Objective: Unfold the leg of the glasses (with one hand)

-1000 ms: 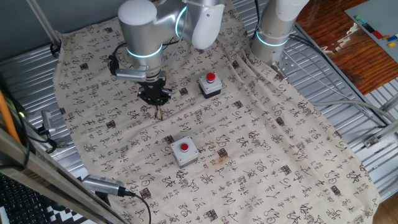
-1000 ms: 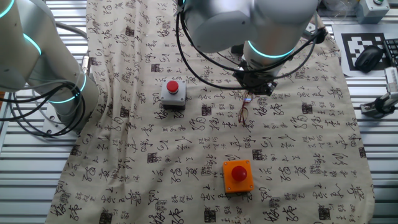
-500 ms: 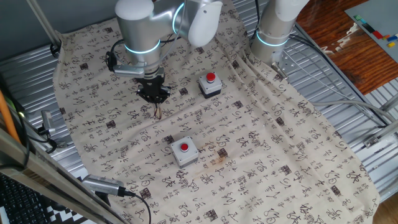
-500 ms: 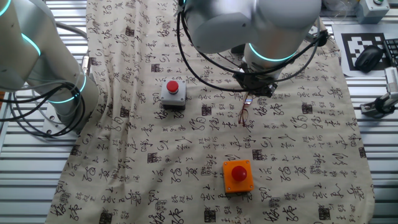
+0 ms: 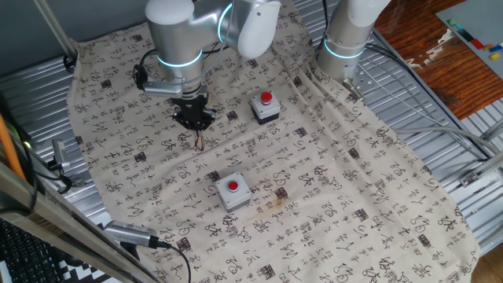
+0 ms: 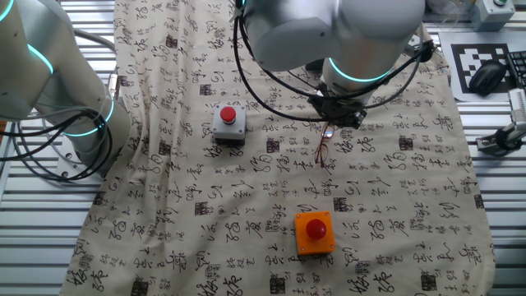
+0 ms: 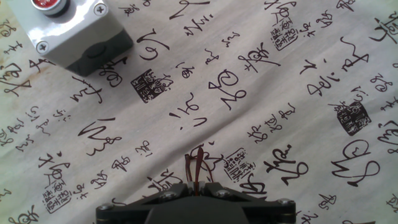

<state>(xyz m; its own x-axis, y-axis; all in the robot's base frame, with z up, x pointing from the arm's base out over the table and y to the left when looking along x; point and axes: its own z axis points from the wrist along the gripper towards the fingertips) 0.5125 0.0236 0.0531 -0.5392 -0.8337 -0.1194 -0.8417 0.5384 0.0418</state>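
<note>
The end effector (image 7: 198, 186) is pinching narrowly on the thin wire of the glasses (image 7: 194, 167), as the hand view shows: its two black tips are meeting around the reddish-brown strands right at the bottom edge of that picture. In the one fixed view the end effector (image 5: 194, 119) is pointing straight down at the cloth, and the glasses (image 5: 200, 141) are showing as a small dark reddish shape directly below it. The other fixed view is giving the same reading, with the glasses (image 6: 324, 146) hanging or resting just under the end effector (image 6: 337, 114); whether the frame is touching the cloth cannot be told.

Judging by this, the grasp is made and the swinging-open of the leg is under way or about to begin; the wire is too fine to tell how far the leg is open, so the unfolding itself looks unfinished.

Around it, the printed cloth (image 5: 330, 181) is covering the table, with a grey button box (image 5: 266, 108) near the glasses, another grey button box (image 5: 232, 190) further off, and an orange box (image 6: 315, 232) well apart.
</note>
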